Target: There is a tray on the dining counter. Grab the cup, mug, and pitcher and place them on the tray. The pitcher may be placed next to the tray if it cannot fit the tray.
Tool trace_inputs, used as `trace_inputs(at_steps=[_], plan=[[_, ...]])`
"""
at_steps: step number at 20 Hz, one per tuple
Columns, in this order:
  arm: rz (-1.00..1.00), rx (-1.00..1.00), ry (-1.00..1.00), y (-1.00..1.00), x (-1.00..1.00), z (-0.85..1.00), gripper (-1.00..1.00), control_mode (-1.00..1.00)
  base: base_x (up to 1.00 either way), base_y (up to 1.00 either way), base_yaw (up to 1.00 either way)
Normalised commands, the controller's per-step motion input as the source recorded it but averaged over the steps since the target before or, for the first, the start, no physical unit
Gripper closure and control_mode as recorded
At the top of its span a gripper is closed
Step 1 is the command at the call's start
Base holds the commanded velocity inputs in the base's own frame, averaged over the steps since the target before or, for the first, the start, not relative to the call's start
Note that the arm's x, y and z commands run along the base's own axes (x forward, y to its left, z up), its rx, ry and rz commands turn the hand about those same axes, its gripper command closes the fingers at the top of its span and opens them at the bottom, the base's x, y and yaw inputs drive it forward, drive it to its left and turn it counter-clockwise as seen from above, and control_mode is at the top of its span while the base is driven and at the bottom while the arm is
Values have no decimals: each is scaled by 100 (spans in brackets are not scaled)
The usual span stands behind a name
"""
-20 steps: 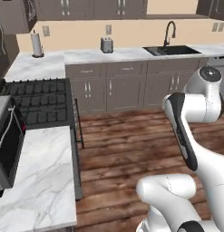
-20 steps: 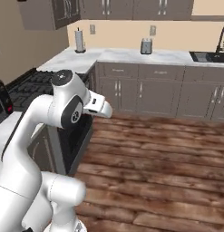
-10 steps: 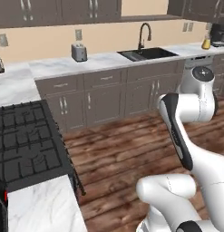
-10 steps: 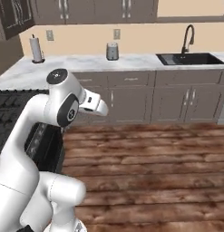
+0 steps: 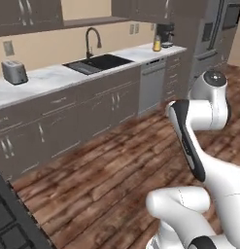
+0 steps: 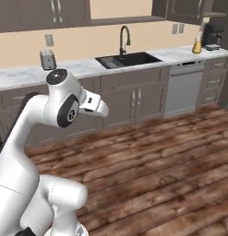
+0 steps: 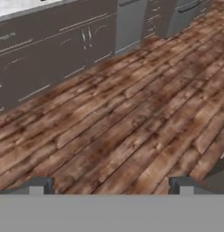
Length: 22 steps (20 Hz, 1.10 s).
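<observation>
Evidently the base has been turning: a second ago the cameras faced a black stove and a marble corner with a paper-towel holder, half a second ago the sink had moved nearer the middle, and now the whole picture has swung further so the black sink (image 6: 128, 60) with its tall faucet (image 6: 124, 37) sits mid-wall and the dishwasher (image 6: 184, 88) and a coffee machine (image 6: 213, 34) have appeared to the right. That is camera motion, not things moving. It has brought the pitcher (image 6: 197, 44) into sight, amber with a pale narrow top, standing on the marble worktop (image 6: 83, 67) just beside the coffee machine; the left base view shows it too (image 5: 157, 44). A toaster (image 6: 47, 59) stands further left. The gripper (image 7: 111, 186) points down over bare wood floor (image 7: 131, 122), its jaws spread wide apart and holding nothing. I judge the task is at an early, travelling stage: the robot stands well apart from the pitcher and needs to drive closer before any reach.
</observation>
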Motion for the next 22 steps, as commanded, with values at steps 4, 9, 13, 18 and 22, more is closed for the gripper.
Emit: trace_inputs(at_steps=[4,9,13,18,22], plan=[[0,0,0,0,0,0,-100,100,77,2,-64],[0,0,0,0,0,0,-100,100,87,12,-60],[0,0,0,0,0,0,-100,100,98,30,-54],[0,0,0,0,0,0,-100,100,100,51,-47],[0,0,0,0,0,0,-100,100,100,44,-43]])
